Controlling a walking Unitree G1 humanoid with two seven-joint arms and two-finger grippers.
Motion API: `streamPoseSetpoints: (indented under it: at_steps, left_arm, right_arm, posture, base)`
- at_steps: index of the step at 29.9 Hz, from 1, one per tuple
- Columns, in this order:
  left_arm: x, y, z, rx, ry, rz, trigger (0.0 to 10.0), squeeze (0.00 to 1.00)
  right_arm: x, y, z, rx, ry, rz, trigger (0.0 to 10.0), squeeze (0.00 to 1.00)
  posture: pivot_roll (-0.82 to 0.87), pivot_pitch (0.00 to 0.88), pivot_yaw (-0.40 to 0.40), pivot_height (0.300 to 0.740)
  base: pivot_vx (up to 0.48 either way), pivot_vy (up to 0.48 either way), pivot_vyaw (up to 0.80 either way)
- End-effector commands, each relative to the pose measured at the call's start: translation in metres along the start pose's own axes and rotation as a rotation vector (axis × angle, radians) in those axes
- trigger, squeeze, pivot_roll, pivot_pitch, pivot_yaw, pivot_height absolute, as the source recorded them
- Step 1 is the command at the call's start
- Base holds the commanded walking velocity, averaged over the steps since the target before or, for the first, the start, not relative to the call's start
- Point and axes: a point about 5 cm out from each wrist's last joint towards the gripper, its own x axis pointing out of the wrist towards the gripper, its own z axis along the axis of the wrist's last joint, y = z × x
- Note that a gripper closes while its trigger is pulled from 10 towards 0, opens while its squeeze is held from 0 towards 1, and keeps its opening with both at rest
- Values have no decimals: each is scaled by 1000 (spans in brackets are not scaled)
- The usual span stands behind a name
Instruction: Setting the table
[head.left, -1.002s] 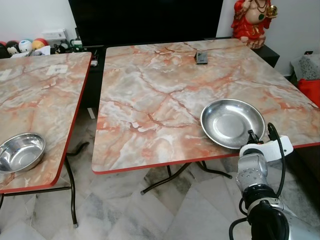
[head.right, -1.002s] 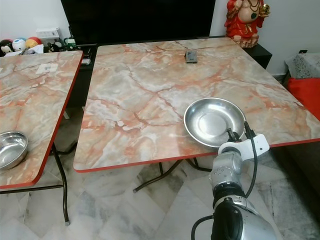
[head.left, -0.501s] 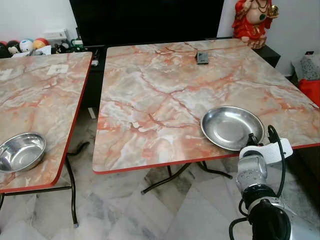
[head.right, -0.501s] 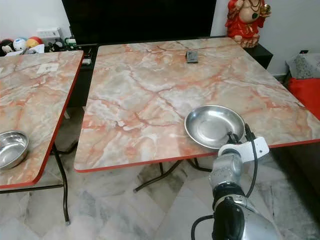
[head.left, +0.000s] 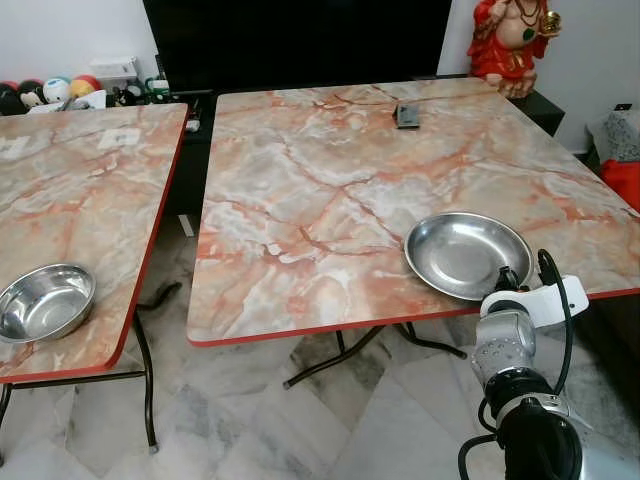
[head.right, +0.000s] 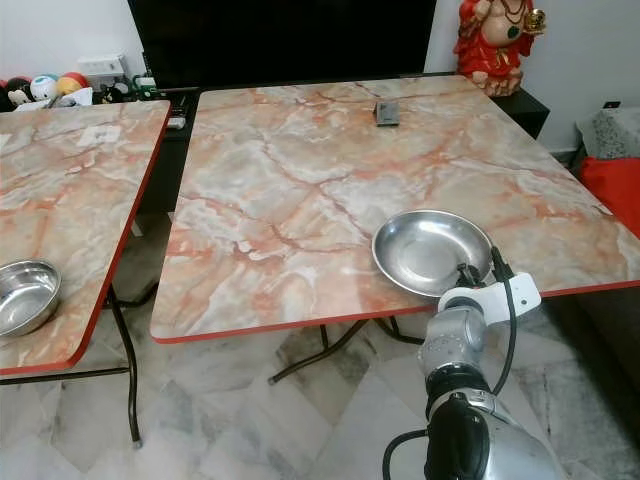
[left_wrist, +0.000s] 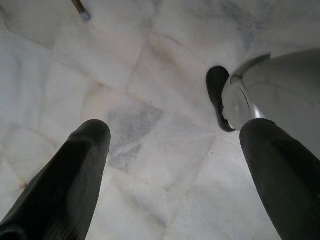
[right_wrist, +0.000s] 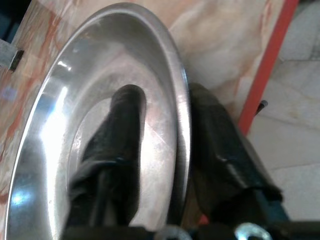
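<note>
Steel dish (head.left: 467, 254) lies on the marble tabletop (head.left: 330, 190) beside its near red edge, toward the near right corner. A small dark object (head.left: 405, 115) sits close to the far edge; a red figurine (head.left: 511, 40) stands beyond the far right corner. A steel bowl (head.left: 42, 302) rests near the front edge of the second tabletop (head.left: 80, 190). Right claw (right_wrist: 160, 130) pinches the dish rim, one finger inside, one beneath. Left claw (left_wrist: 175, 150) hangs spread above the floor (left_wrist: 150, 60), holding nothing.
</note>
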Motion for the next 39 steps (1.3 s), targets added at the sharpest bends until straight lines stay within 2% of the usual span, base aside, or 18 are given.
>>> streamPoseSetpoints:
  at_steps: [1,2,3,4,14,17,18,21,22,24,25,31,36,39]
  left_arm:
    - [-3,4,-8,8,32,-2,10000,0]
    - [-3,4,-7,10,32,-3,10000,0]
    - [-2,4,-7,11,31,-4,10000,0]
    - [-2,4,-7,12,31,-4,10000,0]
    - [0,-9,-4,19,24,-22,10000,0]
    - [1,-19,-5,21,27,-31,10000,0]
    - [2,-24,-3,22,25,-36,10000,0]
    - [3,-31,-1,23,22,-43,10000,0]
    - [4,-34,-1,23,21,-46,10000,0]
    - [4,-36,0,24,21,-49,10000,0]
    - [5,-42,2,25,15,-54,10000,0]
    - [6,-52,6,31,1,-64,10000,0]
    - [3,-78,2,39,7,-87,10000,0]
    - [1,-84,-3,42,16,-92,10000,0]
  right_arm:
    - [1,12,2,-23,-12,34,10000,922]
    - [1,12,2,-24,-12,34,10000,561]
    - [1,12,2,-24,-10,33,10000,349]
    - [1,11,2,-22,-10,30,10000,0]
    - [1,12,3,-24,-14,-9,10000,0]
    - [1,10,3,-42,-11,-53,10000,27]
    - [1,8,3,-47,-8,-70,10000,90]
    - [1,8,3,-46,-10,-72,10000,110]
    - [1,9,4,-48,-13,-68,10000,75]
    - [2,9,4,-51,-15,-67,10000,75]
    - [2,12,6,-57,-26,-60,10000,0]
    - [2,15,11,-87,-67,-54,10000,0]
    - [0,16,15,-123,-124,-91,10000,0]
    - [0,12,13,-137,-108,-139,10000,0]
  posture:
    - [9,100,23,740]
    - [6,97,23,740]
    - [6,97,23,740]
    - [7,97,22,740]
    - [3,96,20,740]
    - [2,96,18,740]
    - [2,96,18,740]
    - [2,97,17,740]
    - [2,97,17,740]
    - [2,97,17,740]
    - [2,97,17,740]
    - [-2,96,17,740]
    - [-3,95,16,740]
    - [-1,95,13,740]
  base:
    - [0,0,0]
    - [0,0,0]
    - [0,0,0]
    - [0,0,0]
    - [0,0,0]
    - [0,0,0]
    - [0,0,0]
    - [0,0,0]
    - [0,0,0]
    - [0,0,0]
    - [0,0,0]
    - [0,0,0]
    - [0,0,0]
    - [0,0,0]
